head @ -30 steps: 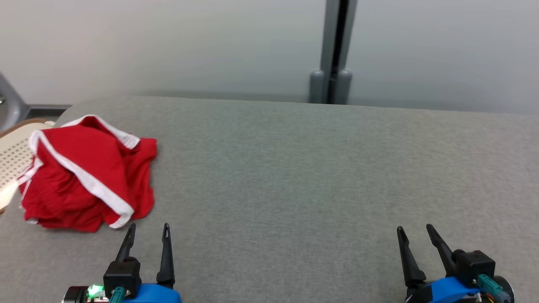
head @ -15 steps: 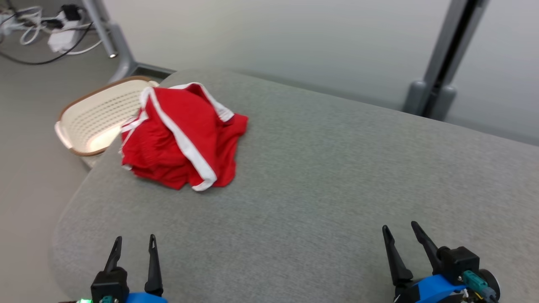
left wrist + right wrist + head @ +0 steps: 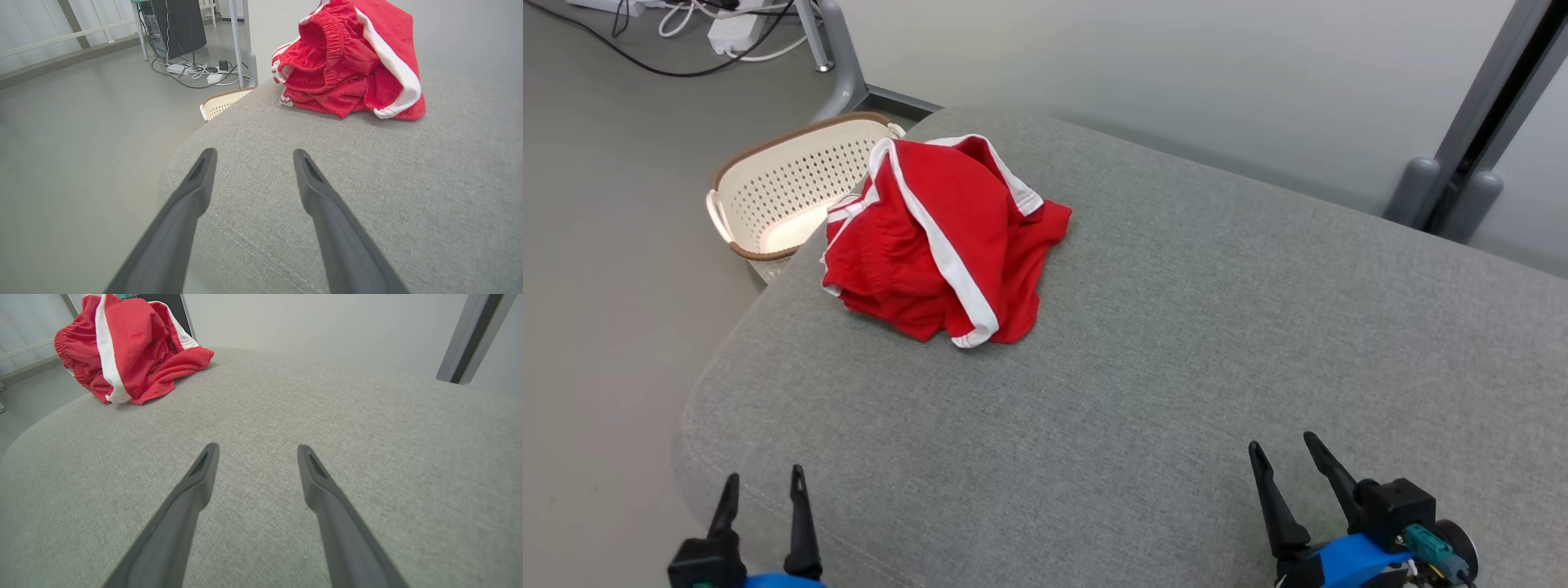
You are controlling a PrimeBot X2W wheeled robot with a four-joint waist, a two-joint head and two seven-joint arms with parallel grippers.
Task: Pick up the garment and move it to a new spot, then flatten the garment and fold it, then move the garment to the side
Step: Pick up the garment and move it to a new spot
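Crumpled red garment [image 3: 939,245] (white-trimmed) at ten o'clock on the grey worktop [image 3: 1176,327], near a basket [image 3: 776,188]; left gripper [image 3: 764,475] at seven o'clock and right gripper [image 3: 1281,441] at five, both spread wide, holding nothing.

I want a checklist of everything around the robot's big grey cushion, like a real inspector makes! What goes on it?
Surface: grey fabric cushion with rounded corners.
Job's things: red garment with white trim, crumpled in a heap near the cushion's far left corner, not yet flattened.
Clutter: cream perforated basket on the floor beside that corner.
Grippers: left gripper and right gripper both open, holding nothing, over the cushion.
Cables: black and white cables on the floor, far off.
Surroundings: grey floor, pale wall, grey post.
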